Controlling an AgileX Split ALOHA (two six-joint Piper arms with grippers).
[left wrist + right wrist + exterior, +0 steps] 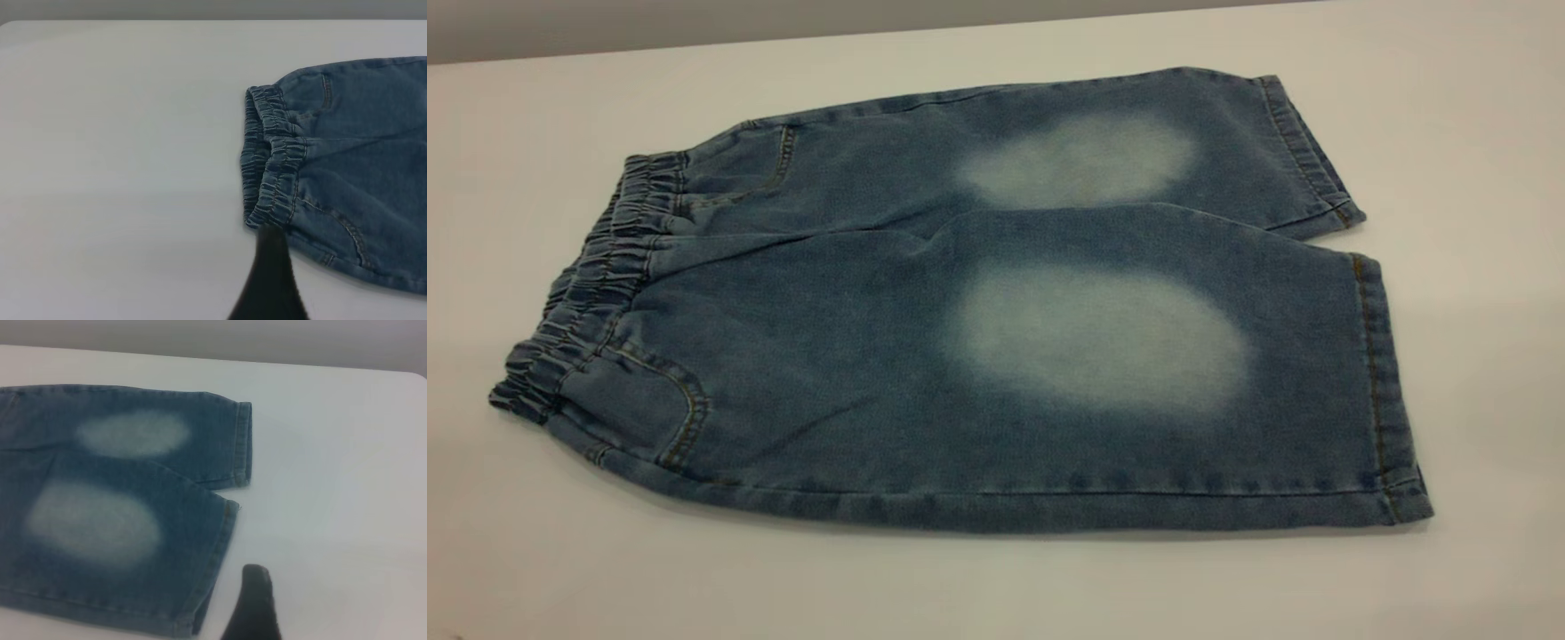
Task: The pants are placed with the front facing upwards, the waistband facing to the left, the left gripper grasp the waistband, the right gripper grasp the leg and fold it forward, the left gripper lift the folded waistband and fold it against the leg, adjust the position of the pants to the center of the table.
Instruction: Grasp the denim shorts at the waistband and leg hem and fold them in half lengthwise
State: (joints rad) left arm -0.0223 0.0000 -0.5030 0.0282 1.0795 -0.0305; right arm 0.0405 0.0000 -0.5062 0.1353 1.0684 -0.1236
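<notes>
Pants (854,356): short blue denim, lying flat and unfolded on the plain white tabletop (996,587), front side up. Both legs spread side by side, the near leg overlapping the edge of the far one along the centre seam. Each leg has a pale faded oval patch (1098,342); the near patch is the larger in the exterior view. Tan stitching runs along the curved pocket seams and the leg hems.

Gathered elastic waistband (596,284), ruched blue denim, sits at the exterior view's left end of the pants. The stitched leg hems (1383,391) are at the right end, the far hem set back a bit from the near one.

Neither arm shows in the exterior view.

Left gripper (270,280): only one tapered black finger is visible in the left wrist view, its tip just at the near corner of the waistband; contact or slightly above, can't tell. Second finger out of frame, so released vs clenched can't be told.

Right gripper (253,607): one dark wedge-shaped finger visible in the right wrist view, over bare table just beside the near leg's hem corner, not touching the denim. Other finger not visible, so claw state can't be told either.
</notes>
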